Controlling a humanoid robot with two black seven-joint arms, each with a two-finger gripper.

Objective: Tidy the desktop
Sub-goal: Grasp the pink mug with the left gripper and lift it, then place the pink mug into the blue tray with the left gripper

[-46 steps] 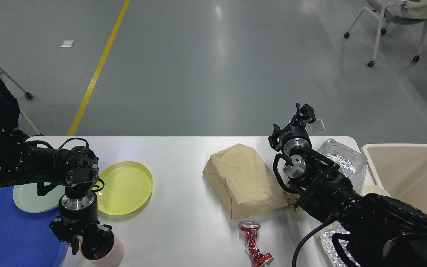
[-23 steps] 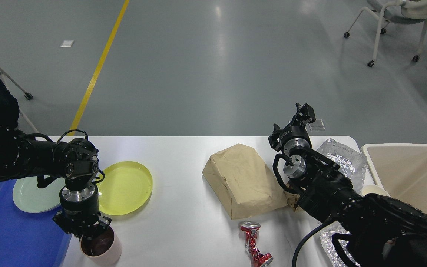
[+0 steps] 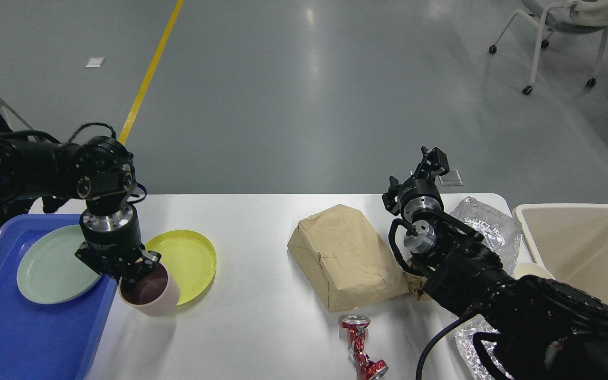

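A blue tray [image 3: 29, 327] is sitting at the bench's [image 3: 262, 327] left edge, carrying one green plate [image 3: 45, 269]. The left hand [image 3: 136, 278] is grasping one pink cup [image 3: 152, 296] beside one yellow plate [image 3: 190, 258]. One paper bag [image 3: 347, 256] and one crushed red can [image 3: 361, 345] — print unreadable — are lying mid-bench. The right hand [image 3: 430, 161] is hovering — open and empty. Foil [image 3: 486, 224] and one beige bin [image 3: 589, 253] are resting rightmost.

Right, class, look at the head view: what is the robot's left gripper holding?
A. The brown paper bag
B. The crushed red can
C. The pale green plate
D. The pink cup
D. The left gripper is closed over the rim of the pink cup, which appears lifted over the edge of the yellow plate; the crushed red can, brown paper bag and pale green plate lie untouched.
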